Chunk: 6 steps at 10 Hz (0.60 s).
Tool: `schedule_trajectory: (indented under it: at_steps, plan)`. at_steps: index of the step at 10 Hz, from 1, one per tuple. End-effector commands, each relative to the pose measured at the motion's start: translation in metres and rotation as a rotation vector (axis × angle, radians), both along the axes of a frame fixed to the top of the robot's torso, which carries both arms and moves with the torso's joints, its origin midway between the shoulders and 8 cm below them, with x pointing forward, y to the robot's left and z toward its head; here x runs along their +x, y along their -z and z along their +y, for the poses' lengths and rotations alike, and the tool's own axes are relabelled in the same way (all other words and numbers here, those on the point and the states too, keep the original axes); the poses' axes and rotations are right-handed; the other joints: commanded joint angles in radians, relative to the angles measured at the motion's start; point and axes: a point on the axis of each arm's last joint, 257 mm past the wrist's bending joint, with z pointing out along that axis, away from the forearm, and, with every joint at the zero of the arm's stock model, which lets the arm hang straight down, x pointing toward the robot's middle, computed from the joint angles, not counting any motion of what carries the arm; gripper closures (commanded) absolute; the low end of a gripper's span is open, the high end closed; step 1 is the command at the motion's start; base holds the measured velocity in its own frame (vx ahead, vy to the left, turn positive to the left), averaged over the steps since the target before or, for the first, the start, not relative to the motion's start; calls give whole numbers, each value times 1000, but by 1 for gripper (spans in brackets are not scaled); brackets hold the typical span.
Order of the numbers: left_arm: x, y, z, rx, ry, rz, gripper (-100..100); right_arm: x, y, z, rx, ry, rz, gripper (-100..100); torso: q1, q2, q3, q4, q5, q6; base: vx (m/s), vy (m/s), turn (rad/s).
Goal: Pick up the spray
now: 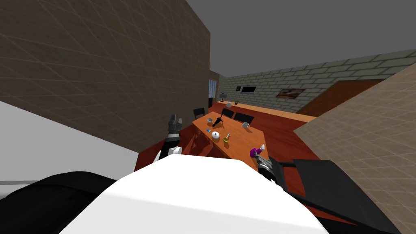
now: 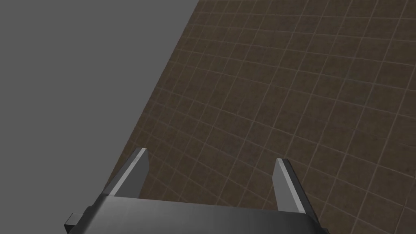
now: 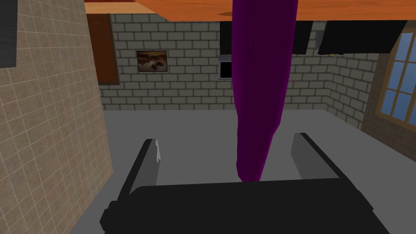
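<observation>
The spray (image 1: 254,152) is a purple bottle with a white head, at the near end of the orange table (image 1: 239,140). My right gripper (image 1: 259,159) is right at it. In the right wrist view the purple body (image 3: 260,89) runs down between the fingers of the right gripper (image 3: 226,139), which stands open; neither finger presses the bottle. My left gripper (image 1: 174,119) is raised off the table's left side, beside a brown tiled wall, and in the left wrist view the left gripper (image 2: 211,155) is open with nothing in it.
Further along the table lie a white ball (image 1: 215,135), a small yellow thing (image 1: 226,139), a black object (image 1: 218,120) and a white cup (image 1: 245,124). Dark chairs (image 1: 243,118) stand at the far side, and another dark chair (image 1: 313,172) is close on my right.
</observation>
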Motion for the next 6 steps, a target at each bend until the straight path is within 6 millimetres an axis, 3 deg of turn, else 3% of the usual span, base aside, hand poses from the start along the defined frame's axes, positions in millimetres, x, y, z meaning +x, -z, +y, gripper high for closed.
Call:
schedule_trajectory:
  at_steps: [1, 3, 4, 6]
  plan:
    - [0, 0, 0, 0, 0, 0, 0, 9, -3, 12, -9, -37, -6, -100, 0, 0, 0, 0, 0, 0, 135, -40, -256]
    - [0, 0, 0, 0, 0, 0, 0, 26, 2, 52, 1, -137, -1, -100, 0, 2, 1, 0, 0, 0, 145, -67, -449]
    - [0, 0, 0, 0, 0, 0, 0, 30, -3, 52, -11, -145, -5, -100, 0, 0, 0, 0, 0, 0, 139, -20, -188]
    - [0, 0, 0, 0, 0, 0, 0, 49, -5, 96, -7, -251, -10, -100, 1, 1, 1, 0, 0, 0, 160, -46, -420]
